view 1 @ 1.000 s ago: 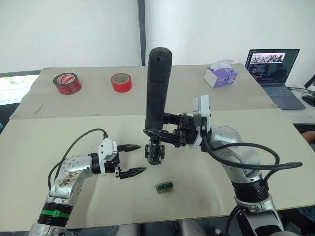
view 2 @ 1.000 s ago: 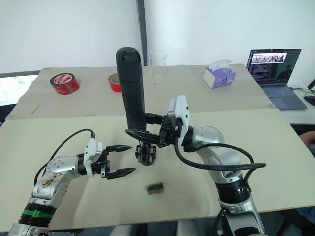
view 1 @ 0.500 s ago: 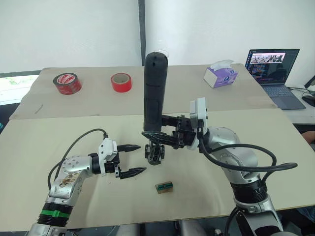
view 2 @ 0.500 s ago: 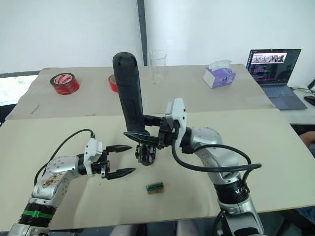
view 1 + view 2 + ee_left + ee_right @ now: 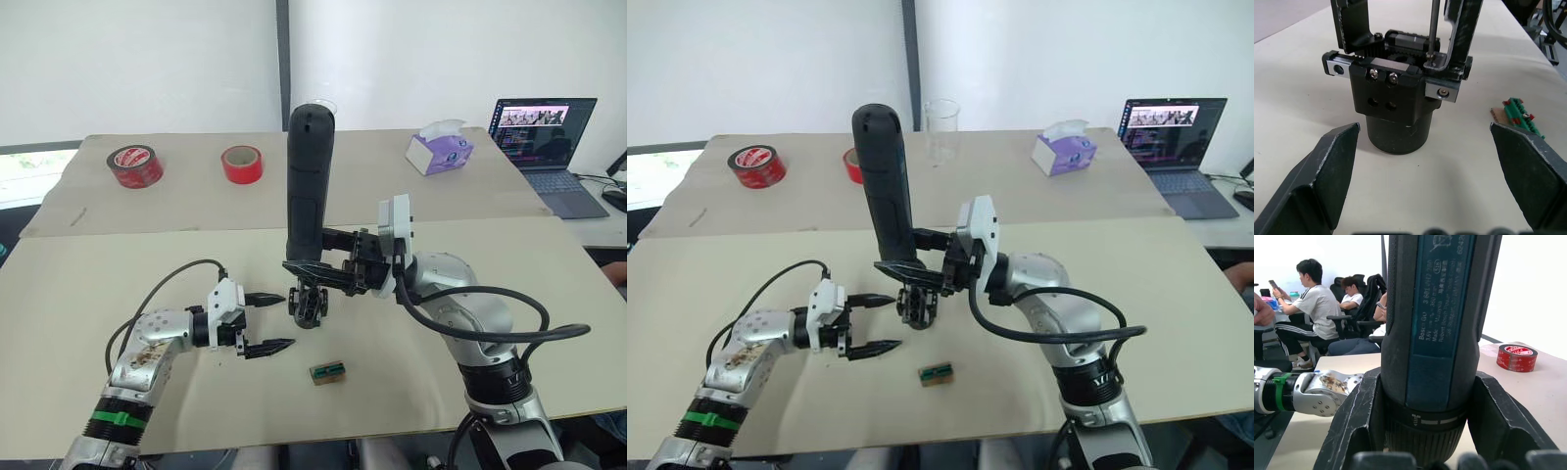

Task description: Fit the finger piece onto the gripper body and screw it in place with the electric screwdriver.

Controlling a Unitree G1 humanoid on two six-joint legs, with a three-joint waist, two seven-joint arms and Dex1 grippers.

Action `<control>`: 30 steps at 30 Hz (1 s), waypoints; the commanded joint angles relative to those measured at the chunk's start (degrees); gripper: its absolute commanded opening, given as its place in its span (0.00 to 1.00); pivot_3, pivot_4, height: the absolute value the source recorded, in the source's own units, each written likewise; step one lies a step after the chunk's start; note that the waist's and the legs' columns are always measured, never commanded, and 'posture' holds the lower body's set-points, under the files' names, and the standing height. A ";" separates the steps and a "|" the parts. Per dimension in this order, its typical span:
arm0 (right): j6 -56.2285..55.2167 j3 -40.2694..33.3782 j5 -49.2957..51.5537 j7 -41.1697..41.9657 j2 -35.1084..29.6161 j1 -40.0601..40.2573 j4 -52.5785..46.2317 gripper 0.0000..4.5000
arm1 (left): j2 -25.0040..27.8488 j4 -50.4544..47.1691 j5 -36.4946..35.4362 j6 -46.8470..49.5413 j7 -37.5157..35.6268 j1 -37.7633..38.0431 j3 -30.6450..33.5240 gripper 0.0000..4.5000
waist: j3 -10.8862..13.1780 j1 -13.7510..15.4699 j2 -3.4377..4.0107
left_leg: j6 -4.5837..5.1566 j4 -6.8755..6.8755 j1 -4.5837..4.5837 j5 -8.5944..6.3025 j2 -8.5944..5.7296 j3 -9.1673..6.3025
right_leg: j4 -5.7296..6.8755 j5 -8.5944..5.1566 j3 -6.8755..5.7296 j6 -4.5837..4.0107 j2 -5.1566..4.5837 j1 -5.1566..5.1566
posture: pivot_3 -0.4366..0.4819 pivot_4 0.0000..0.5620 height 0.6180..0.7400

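The right gripper [image 5: 315,271] clamps the stiff, top-heavy electric screwdriver [image 5: 308,186] low on its barrel, bit down on the gripper body [image 5: 1395,107] directly beneath, while the left gripper [image 5: 271,321] waits spread just beside it.

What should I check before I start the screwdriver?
1. Right gripper shut on the screwdriver: ok.
2. Screwdriver upright over the gripper body: ok.
3. Bit resting on a screw on top of the gripper body: ok.
4. Left gripper steadying the body: not ok, open beside it, not touching.
5. Finger piece fully seated: cannot tell.
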 commanded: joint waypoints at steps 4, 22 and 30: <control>-2.12 -0.99 0.45 0.32 -0.19 -0.64 -1.69 0.43 | -2.09 4.66 1.14 -3.34 -1.88 -3.91 -1.70 1.00 | 0.00 -0.01 0.00 | 0.00 0.07 -0.01 0.00 0.00 0.00 | 0.01 0.01 0.00 0.01 0.01 0.01 | 0.48 0.27 1.00; -1.90 -0.57 0.40 0.28 -0.77 -0.13 -2.29 0.43 | -6.50 13.98 3.74 -7.30 -3.22 -9.05 -3.67 1.00 | 0.00 0.04 0.00 | 0.01 0.25 -0.04 -0.01 -0.01 -0.06 | 0.04 0.04 0.00 0.07 0.05 0.10 | 0.48 0.27 1.00; -1.96 -0.48 0.31 0.16 -0.77 0.03 -2.40 0.43 | -7.66 17.30 4.46 -8.20 -2.94 -10.36 -3.38 1.00 | 0.00 0.12 0.00 | 0.01 0.25 -0.04 -0.01 -0.01 -0.07 | 0.05 0.04 0.00 0.08 0.05 0.10 | 0.48 0.27 1.00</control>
